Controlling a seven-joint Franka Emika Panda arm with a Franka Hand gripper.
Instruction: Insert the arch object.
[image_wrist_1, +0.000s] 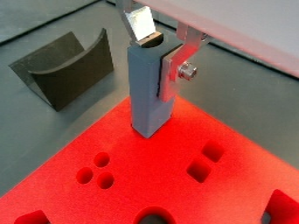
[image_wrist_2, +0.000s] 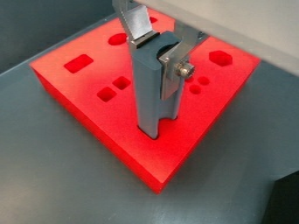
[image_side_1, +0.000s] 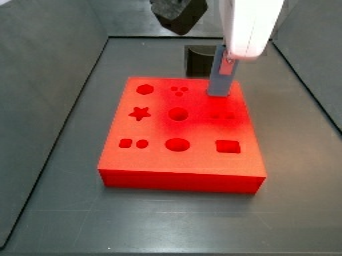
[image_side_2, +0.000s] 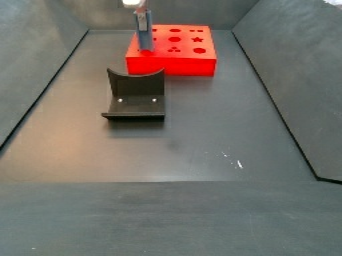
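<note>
My gripper (image_wrist_1: 156, 44) is shut on the arch object (image_wrist_1: 149, 92), a tall grey-blue piece with a curved notch at its upper end. It hangs upright with its lower end in a hole of the red block (image_wrist_1: 140, 171), near one edge. Both wrist views show it, also the piece (image_wrist_2: 152, 87) in the block (image_wrist_2: 105, 122). In a side view the gripper (image_side_1: 223, 68) holds the piece (image_side_1: 218, 82) in the block's far right part (image_side_1: 181, 170). In the far side view the piece (image_side_2: 139, 28) stands at the block's left end (image_side_2: 187, 62).
The red block has several shaped holes: round ones (image_wrist_1: 96, 171), square ones (image_wrist_1: 205, 161), a star (image_side_1: 138, 113). The dark fixture (image_side_2: 134, 98) stands on the grey floor in front of the block, also seen in a wrist view (image_wrist_1: 65, 68). Dark walls surround the floor.
</note>
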